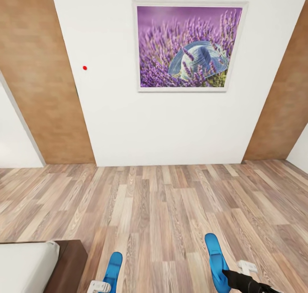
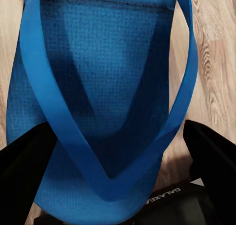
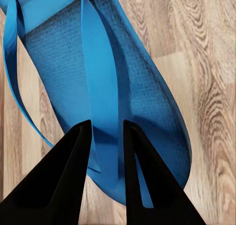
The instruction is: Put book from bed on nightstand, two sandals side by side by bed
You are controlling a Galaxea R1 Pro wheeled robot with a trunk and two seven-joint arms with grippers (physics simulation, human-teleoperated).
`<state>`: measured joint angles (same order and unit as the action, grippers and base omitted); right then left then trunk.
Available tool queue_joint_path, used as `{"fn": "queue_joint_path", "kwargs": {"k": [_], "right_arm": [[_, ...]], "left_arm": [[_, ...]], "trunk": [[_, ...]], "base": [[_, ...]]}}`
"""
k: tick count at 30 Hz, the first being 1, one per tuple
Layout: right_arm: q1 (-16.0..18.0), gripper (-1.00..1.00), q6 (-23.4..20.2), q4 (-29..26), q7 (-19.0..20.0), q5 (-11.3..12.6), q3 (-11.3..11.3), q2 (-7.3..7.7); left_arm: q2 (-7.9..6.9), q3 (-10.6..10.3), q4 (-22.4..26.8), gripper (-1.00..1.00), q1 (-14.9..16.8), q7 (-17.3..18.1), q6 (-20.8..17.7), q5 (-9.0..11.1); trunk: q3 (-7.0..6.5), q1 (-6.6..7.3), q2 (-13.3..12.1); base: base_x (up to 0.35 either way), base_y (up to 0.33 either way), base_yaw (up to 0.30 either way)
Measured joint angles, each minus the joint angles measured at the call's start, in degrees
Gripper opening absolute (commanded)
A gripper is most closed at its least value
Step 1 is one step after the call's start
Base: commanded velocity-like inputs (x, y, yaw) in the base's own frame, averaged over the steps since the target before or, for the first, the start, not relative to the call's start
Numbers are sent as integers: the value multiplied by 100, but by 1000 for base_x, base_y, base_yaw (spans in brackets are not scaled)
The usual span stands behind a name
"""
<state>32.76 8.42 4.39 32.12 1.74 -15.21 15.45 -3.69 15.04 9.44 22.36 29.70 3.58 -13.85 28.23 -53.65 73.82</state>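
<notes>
Our right gripper [image 3: 104,136] pinched one sandal's [image 3: 142,97] strap with narrow jaws. Our left gripper [image 2: 118,151] stood wide around the other sandal [image 2: 105,82]. Both were held up off the floor, apart, right of the bed [image 1: 70,263].

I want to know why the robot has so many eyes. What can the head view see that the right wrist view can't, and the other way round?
Head view: a lavender picture on the white wall, a corner of the bed, and the left sandal.

Right wrist view: up close, the right gripper has its black fingers on either side of the strap, and you can see the bumpy sole.

Both: the right sandal and the wooden floor.
</notes>
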Motion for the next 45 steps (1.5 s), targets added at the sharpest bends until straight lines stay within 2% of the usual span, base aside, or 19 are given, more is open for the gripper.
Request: {"fn": "queue_joint_path", "kwargs": {"k": [45], "right_arm": [[-2, -100, 7, 0, -14, -2, 2, -2]], "left_arm": [[43, 0, 0, -100, 0, 1, -2, 0]], "trunk": [[0, 0, 0]], "base": [[291, 0, 0]]}}
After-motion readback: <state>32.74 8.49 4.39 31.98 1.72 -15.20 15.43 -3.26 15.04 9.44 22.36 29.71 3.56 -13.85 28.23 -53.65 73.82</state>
